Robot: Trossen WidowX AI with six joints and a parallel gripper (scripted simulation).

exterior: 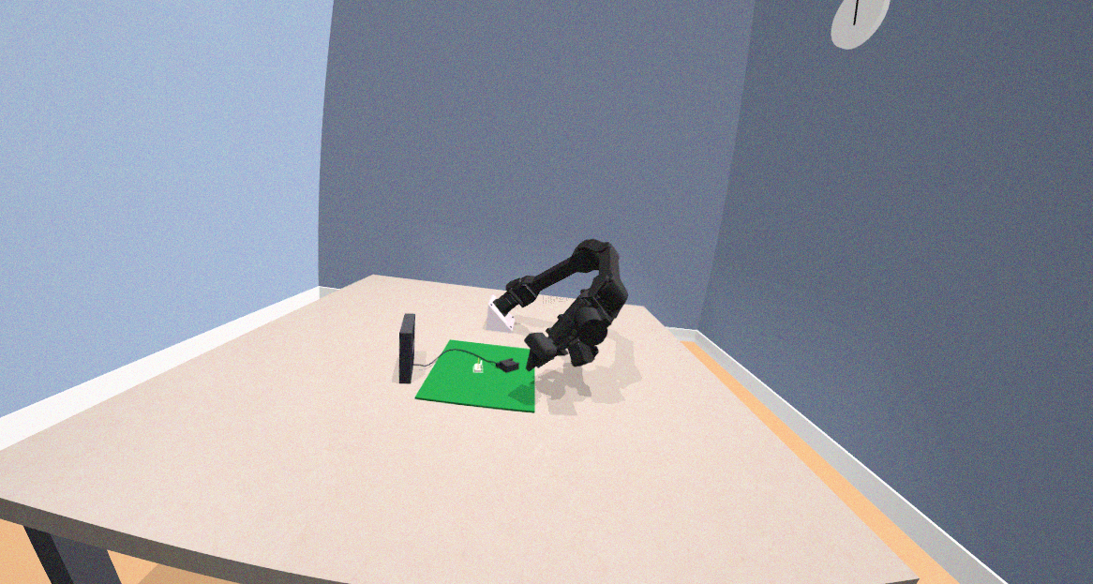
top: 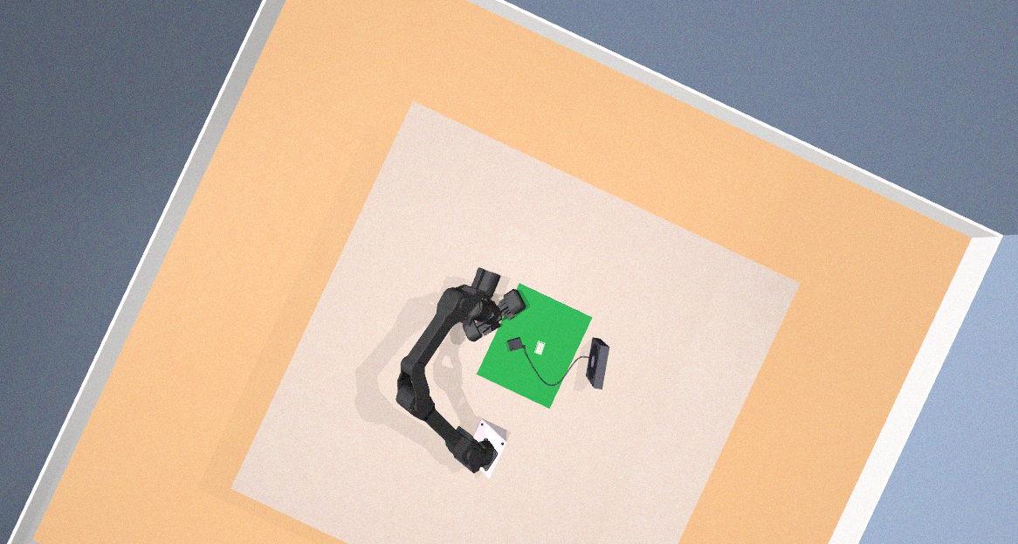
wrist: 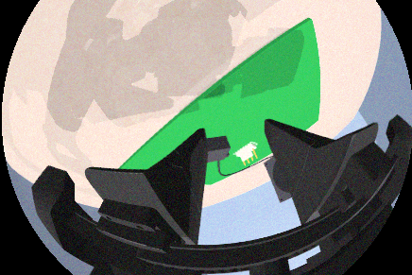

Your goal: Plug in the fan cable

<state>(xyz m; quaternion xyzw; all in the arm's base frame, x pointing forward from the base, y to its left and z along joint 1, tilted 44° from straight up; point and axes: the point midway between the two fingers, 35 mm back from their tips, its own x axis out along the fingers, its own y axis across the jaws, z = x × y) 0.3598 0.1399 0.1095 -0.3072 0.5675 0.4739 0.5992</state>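
A green board (top: 562,327) (exterior: 458,389) (wrist: 270,90) lies on the table. The small white four-pin header (top: 539,346) (exterior: 476,366) (wrist: 247,153) stands near its middle. The black plug (top: 513,343) (exterior: 506,364) (wrist: 216,147) lies on the board beside the header, not on it. Its thin cable (top: 547,381) (exterior: 439,357) runs to the black fan (top: 597,362) (exterior: 406,347), which stands upright off the board's edge. My gripper (top: 509,304) (exterior: 531,363) (wrist: 235,128) is half open with nothing between the fingers. It hangs over the board's right edge, a short way from the plug.
The arm's white base mount (top: 491,437) (exterior: 501,314) sits on the table behind the board. The arm is folded over the table beside the board. The table's edge drops to an orange floor (top: 711,184).
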